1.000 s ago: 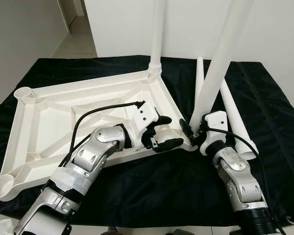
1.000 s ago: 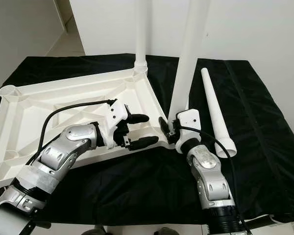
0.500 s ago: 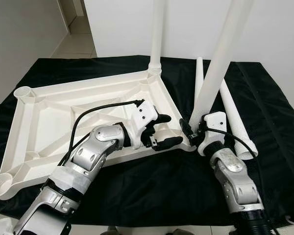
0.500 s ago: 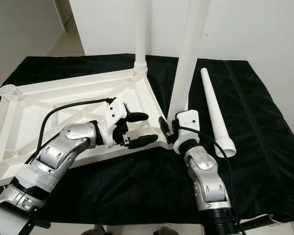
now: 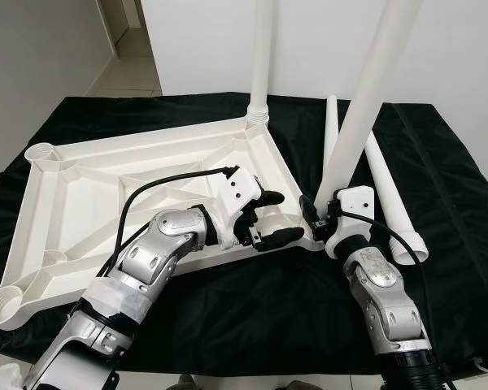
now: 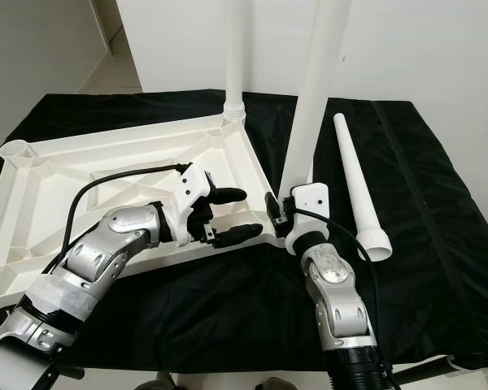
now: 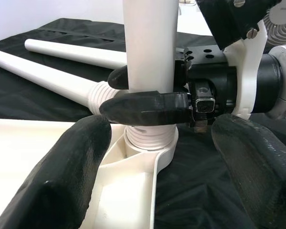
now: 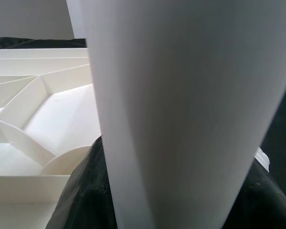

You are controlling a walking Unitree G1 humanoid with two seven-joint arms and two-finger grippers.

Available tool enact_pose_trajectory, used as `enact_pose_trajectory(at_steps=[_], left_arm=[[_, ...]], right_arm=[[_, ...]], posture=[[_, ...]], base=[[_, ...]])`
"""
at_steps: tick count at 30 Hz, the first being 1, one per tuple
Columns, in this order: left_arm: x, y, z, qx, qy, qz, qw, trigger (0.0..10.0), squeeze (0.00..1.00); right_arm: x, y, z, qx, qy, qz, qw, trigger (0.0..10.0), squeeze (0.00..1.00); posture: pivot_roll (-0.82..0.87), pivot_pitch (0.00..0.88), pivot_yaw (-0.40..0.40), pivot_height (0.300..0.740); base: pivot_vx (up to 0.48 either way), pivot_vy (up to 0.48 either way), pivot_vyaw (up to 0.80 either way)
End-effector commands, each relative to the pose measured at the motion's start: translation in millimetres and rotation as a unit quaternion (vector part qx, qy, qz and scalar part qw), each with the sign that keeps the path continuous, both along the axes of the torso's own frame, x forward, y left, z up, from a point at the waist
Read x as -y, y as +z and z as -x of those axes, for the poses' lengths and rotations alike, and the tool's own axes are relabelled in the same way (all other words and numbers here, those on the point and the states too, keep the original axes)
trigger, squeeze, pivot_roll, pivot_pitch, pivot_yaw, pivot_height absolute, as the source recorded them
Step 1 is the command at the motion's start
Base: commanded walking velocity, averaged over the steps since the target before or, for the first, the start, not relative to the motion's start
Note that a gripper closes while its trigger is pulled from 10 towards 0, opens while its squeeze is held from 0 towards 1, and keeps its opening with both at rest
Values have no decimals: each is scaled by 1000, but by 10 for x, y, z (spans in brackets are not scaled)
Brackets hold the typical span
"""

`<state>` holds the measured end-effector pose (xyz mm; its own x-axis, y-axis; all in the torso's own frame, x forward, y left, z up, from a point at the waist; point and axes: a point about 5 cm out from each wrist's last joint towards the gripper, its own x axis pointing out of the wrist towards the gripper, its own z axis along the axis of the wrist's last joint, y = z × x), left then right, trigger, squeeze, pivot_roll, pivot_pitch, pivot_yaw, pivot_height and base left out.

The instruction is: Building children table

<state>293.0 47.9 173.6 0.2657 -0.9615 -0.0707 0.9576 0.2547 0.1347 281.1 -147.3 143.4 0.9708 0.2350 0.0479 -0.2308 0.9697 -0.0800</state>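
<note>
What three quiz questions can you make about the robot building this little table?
1. True or false: the right claw is shut on the near leg.
2. How many legs lie loose on the black cloth? A) none B) two C) four
3. Fill in: the left claw is open beside the near corner of the upside-down white ____.

Key: 1 true. 2 B: one loose leg and another loose leg. 3 tabletop.
</note>
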Motion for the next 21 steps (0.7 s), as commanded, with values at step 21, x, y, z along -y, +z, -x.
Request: enact_pose_trajectory(at_steps=[21], left_arm=[[-14,37,-69,4,-23,13,1000,10000,0]], right_arm=[[-7,-34,118,-4,-114,-59,992,10000,0]], posture=[[-72,0,2,740]], base=[[0,0,0]])
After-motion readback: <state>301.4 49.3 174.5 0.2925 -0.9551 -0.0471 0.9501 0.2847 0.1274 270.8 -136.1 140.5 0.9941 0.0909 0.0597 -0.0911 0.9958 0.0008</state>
